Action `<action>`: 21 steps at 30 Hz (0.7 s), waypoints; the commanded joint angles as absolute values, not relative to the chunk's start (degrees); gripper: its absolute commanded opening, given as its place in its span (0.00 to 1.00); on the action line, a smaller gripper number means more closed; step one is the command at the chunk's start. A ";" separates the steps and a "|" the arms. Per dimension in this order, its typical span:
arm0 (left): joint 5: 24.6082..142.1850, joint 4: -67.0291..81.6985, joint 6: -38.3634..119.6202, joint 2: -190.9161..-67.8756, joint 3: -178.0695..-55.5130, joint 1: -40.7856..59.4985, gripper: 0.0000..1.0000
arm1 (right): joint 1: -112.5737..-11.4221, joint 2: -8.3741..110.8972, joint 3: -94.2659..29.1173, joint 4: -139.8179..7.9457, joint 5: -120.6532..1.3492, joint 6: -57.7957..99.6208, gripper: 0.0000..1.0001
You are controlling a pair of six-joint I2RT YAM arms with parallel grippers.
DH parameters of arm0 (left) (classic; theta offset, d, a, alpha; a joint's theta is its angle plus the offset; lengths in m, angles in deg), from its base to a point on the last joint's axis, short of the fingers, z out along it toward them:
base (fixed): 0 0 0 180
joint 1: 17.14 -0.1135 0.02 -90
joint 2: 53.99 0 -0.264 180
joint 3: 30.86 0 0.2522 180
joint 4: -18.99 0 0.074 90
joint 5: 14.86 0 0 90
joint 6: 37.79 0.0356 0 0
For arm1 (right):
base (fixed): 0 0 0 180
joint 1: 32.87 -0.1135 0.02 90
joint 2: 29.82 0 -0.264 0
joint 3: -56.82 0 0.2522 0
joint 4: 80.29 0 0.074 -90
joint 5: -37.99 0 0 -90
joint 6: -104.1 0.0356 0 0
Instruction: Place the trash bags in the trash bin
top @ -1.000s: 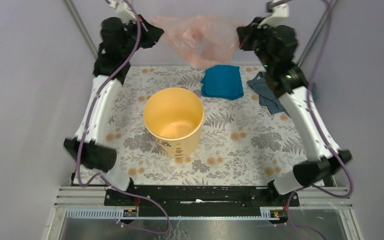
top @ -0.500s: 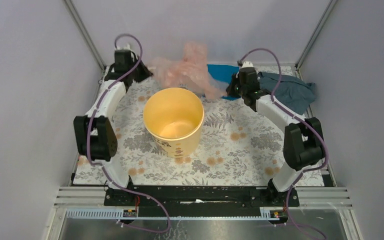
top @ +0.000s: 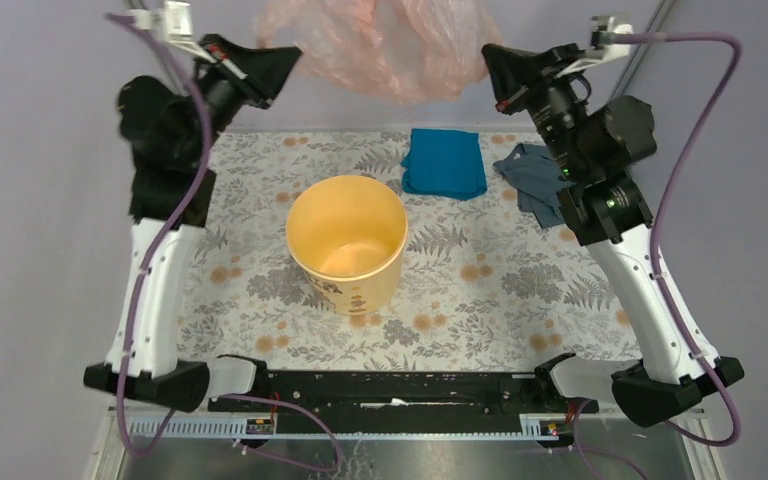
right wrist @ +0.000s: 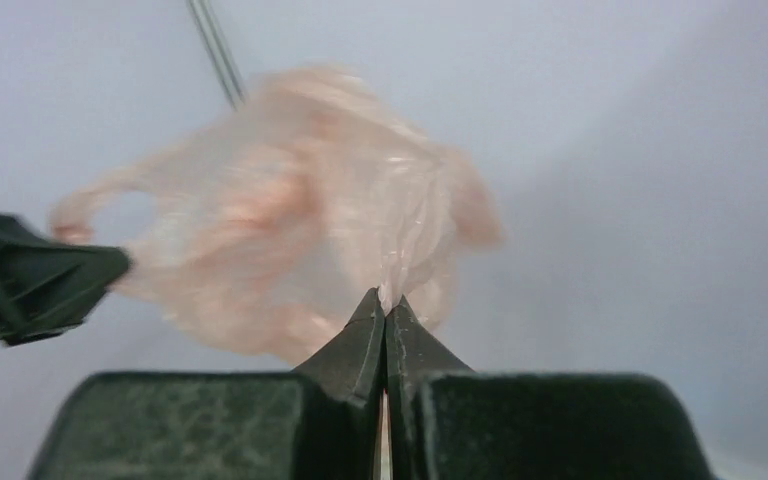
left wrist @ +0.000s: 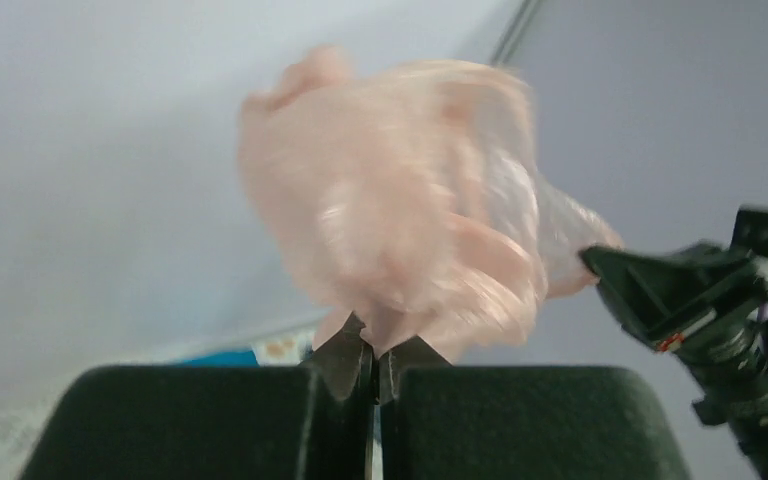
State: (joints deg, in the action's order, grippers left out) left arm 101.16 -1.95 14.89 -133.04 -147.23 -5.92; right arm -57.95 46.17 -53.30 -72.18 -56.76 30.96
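Observation:
The pale-pink trash bag [top: 385,45] hangs stretched between my two grippers, high above the back of the table. My left gripper [top: 290,58] is shut on its left edge; in the left wrist view the blurred film [left wrist: 410,230] rises from the closed tips [left wrist: 376,345]. My right gripper [top: 492,62] is shut on its right edge; in the right wrist view the film [right wrist: 300,230] rises from the closed tips [right wrist: 386,300]. The yellow-orange trash bin [top: 347,243] stands upright and open on the table, below and nearer than the bag.
A bright blue cloth [top: 445,162] lies folded behind the bin to the right. A grey-blue cloth [top: 532,180] lies crumpled beside it, partly under the right arm. The table has a floral cover [top: 480,290]. Grey walls enclose three sides.
Both arms have swung up from low over the back of the table, lifting the bag high and spreading it between the grippers. The bin and cloths have not moved.

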 commanded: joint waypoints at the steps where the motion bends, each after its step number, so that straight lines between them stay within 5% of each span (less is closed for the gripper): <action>1: 89.98 -10.68 15.59 -137.93 -139.00 -8.29 0.00 | -57.48 52.94 -40.98 -73.15 -50.97 30.59 0.00; 5: 95.83 -18.51 18.96 -145.88 -137.57 -11.41 0.00 | -57.27 60.27 -37.78 -65.04 -48.79 32.23 0.00; 12: 103.74 -7.25 17.02 -136.97 -135.34 -10.88 0.00 | -57.29 53.85 -40.57 -60.33 -43.11 30.68 0.00; 21: 101.61 -5.93 20.04 -141.04 -146.63 3.85 0.00 | -57.30 45.33 -34.86 -51.36 -28.99 27.49 0.00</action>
State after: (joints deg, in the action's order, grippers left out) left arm 101.90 -10.89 17.53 -142.13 -141.15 -2.05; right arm -57.47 50.19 -37.73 -54.76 -38.47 30.37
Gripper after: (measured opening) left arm 0.005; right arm 0.012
